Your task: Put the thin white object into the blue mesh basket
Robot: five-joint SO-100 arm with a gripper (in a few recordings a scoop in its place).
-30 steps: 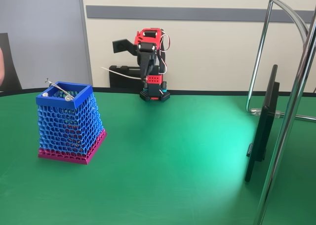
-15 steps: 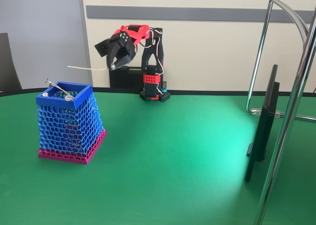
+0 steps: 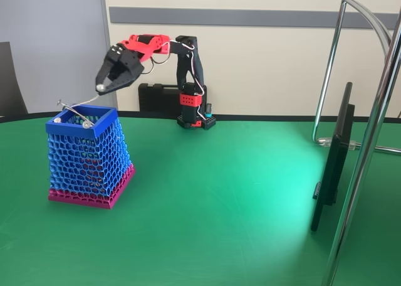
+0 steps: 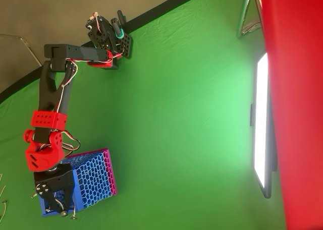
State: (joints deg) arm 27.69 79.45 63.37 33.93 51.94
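One thin white object [image 3: 88, 101] clamped in pincer [image 3: 105, 85], hanging over blue mesh basket [image 3: 103, 118] rim, far tip near the opening, angled down for the drop. Silver-ball sticks [image 3: 74, 113] lying across the rim. Swung over from near the arm base half a second back; stick level then, clear of basket.

Green tabletop [image 3: 219, 198] has the blue mesh basket [image 3: 88, 164] sitting on it, with the arm's base [image 3: 195, 120] well behind the basket.
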